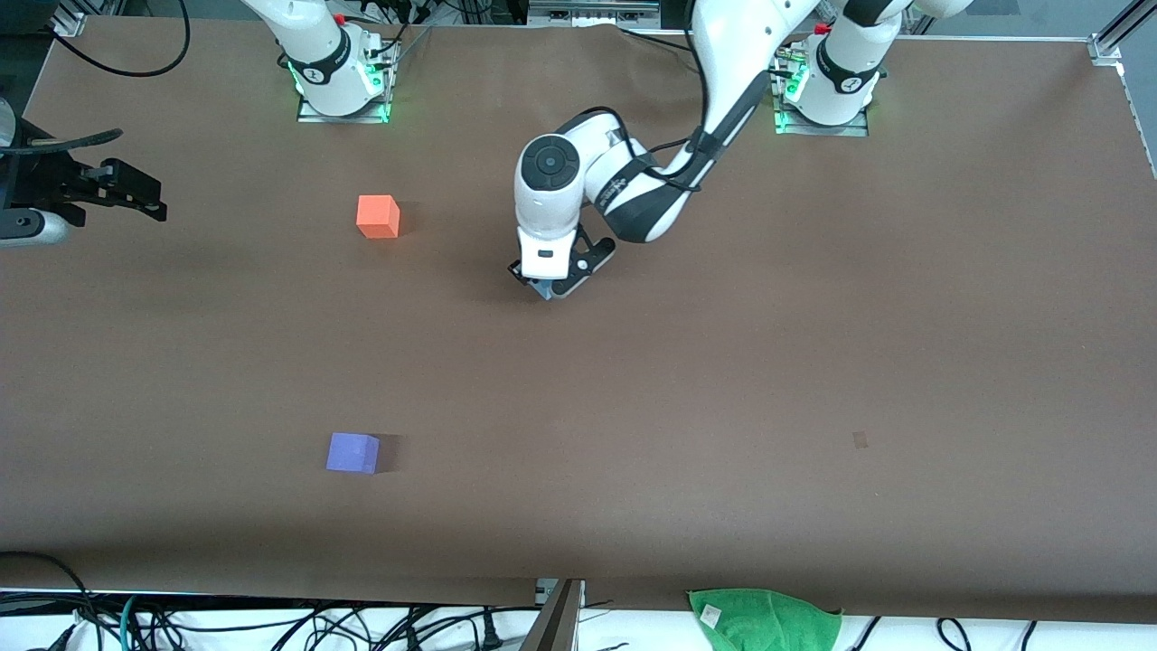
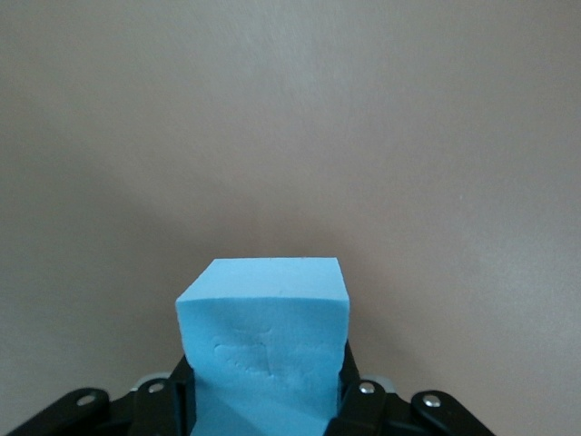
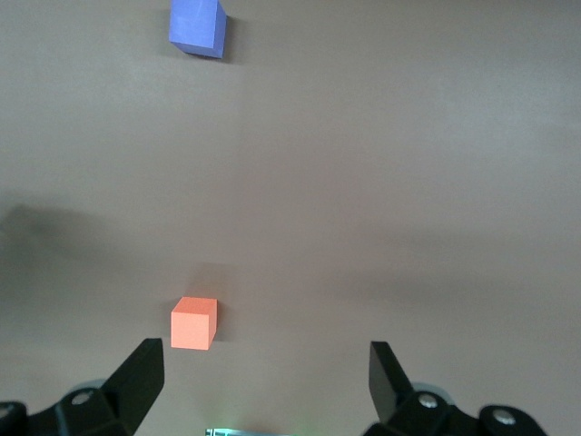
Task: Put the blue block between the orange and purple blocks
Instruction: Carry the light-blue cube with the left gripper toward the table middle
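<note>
Gripping the blue block (image 2: 263, 331) between shut fingers over mid-table, the left gripper (image 1: 549, 287) sits toward the left arm's end from the gap between orange block (image 1: 378, 217) and purple block (image 1: 352, 453), while the open right gripper (image 3: 263, 377) waits.

I see the blue block (image 2: 263, 341), a light sky-blue cube with a dented face, clamped upright in the left gripper (image 1: 548, 287) over mid-table. Orange block (image 1: 378, 217) sits flat at its 9 o'clock. Purple block (image 1: 352, 453) lies flat at orange's 6 o'clock, well apart.
</note>
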Tool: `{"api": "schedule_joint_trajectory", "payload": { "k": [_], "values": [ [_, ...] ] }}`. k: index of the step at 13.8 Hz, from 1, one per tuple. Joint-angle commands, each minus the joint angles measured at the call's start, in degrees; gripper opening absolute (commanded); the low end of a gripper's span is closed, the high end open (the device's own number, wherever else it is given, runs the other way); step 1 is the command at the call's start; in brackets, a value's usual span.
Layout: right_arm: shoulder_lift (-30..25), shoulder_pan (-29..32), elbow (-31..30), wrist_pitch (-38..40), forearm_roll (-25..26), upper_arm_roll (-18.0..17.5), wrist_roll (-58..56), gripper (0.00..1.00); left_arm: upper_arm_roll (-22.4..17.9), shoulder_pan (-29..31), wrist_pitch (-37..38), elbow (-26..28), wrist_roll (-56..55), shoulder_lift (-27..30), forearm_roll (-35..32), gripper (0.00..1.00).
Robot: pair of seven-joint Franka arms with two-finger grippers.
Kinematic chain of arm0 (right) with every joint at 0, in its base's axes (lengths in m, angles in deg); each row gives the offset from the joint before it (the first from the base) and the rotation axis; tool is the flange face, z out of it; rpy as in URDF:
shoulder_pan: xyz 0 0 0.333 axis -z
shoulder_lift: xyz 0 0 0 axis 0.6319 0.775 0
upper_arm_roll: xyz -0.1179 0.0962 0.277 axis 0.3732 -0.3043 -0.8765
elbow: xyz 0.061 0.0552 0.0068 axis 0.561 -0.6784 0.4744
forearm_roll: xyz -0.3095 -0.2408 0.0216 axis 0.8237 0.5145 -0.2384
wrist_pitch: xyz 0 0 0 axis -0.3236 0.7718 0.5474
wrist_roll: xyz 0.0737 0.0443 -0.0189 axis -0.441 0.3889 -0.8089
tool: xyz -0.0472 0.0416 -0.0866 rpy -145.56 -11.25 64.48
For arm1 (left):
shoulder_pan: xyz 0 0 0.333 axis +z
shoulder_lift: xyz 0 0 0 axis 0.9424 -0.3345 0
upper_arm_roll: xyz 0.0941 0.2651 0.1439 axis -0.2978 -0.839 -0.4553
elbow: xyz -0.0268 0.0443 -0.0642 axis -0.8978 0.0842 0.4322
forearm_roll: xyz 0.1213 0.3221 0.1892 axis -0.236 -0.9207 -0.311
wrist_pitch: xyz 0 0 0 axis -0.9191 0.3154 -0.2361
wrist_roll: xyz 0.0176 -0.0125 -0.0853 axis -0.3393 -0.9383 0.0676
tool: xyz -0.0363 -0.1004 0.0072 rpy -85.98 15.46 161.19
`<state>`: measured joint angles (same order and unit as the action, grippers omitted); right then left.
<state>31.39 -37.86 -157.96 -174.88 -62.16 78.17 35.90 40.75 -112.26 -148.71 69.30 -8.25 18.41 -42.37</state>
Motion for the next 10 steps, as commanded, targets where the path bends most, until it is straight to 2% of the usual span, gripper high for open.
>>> {"api": "schedule_joint_trajectory", "payload": {
  "k": [1, 3, 5, 6, 7, 10],
  "values": [
    [1.0, 0.2, 1.5, 0.5, -0.2, 0.0, -0.6, 1.00, -2.7, -2.4, -0.5, -3.2, -1.9, -3.0, 0.2, 0.34],
    [1.0, 0.2, 1.5, 0.5, -0.2, 0.0, -0.6, 1.00, -2.7, -2.4, -0.9, -3.3, -1.8, -3.6, 0.2, 0.43],
    [1.2, 0.3, 1.5, 0.4, -0.2, 0.1, 0.0, 1.00, -3.3, -2.4, -1.0, -3.5, -1.5, -4.0, 0.2, 0.73],
    [1.8, 0.4, 1.5, 0.0, -0.2, 0.1, -0.4, 1.00, -3.6, -2.4, -1.0, -3.4, -1.4, -3.9, 0.1, 0.93],
    [2.6, 0.5, 1.8, -0.5, -0.3, 0.1, -0.8, 1.00, -4.1, -2.4, -0.9, -3.5, -1.4, -3.8, -0.7, 1.00],
    [2.8, 0.2, 1.8, -0.4, 0.2, -0.1, -0.7, 1.00, -4.2, -1.9, -0.6, -3.5, -1.4, -3.1, -2.7, 1.00]
  ]
}}
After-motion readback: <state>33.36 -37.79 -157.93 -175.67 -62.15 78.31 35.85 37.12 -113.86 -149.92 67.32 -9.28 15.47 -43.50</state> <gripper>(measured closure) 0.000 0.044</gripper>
